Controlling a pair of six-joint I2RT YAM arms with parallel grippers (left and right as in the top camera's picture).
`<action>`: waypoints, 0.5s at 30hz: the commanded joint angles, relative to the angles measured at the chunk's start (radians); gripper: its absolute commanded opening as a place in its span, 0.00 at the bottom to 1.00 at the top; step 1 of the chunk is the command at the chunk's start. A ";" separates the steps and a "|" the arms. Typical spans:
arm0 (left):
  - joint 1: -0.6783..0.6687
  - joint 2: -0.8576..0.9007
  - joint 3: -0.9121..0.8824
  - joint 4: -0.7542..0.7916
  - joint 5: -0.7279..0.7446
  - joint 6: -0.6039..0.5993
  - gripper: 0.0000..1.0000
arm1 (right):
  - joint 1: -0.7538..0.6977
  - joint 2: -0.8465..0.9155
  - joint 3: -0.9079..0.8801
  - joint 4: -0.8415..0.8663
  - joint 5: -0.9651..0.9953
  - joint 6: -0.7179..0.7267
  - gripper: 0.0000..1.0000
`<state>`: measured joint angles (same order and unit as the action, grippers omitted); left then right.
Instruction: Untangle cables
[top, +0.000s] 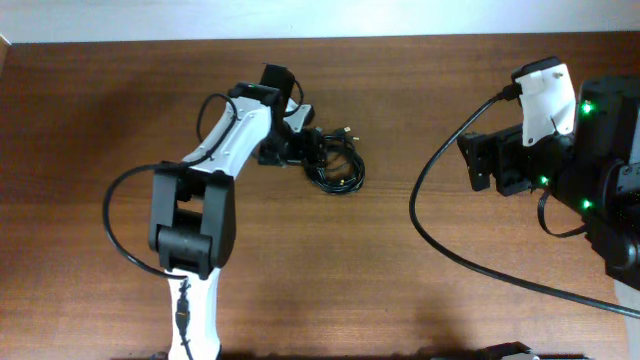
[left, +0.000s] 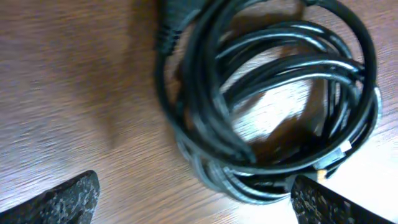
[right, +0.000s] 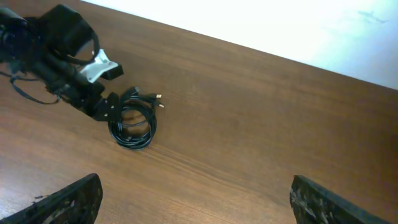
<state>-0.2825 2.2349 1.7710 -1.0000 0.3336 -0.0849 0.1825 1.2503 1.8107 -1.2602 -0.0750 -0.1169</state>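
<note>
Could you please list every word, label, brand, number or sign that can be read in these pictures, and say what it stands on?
None: no text can be read in any view.
The cables, the wooden table, the left arm and the right arm show no legible marking.
The green lights on the right arm are plain dots.

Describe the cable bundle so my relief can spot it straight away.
On the brown table, look right at the left gripper. The cables lie there as a small black coil with gold plug tips, much thinner than the arm leads.
</note>
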 joint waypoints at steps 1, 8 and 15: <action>-0.034 0.026 0.005 0.027 -0.001 -0.217 0.98 | 0.008 0.003 0.012 -0.001 0.008 -0.006 0.95; -0.045 0.026 0.004 0.040 -0.167 -0.533 0.59 | 0.008 0.003 0.012 -0.008 0.008 -0.006 0.92; -0.089 0.031 -0.003 0.045 -0.200 -0.533 0.59 | 0.008 0.003 0.012 -0.009 0.004 -0.006 0.92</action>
<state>-0.3584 2.2463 1.7710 -0.9565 0.1589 -0.6033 0.1825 1.2503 1.8107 -1.2682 -0.0750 -0.1165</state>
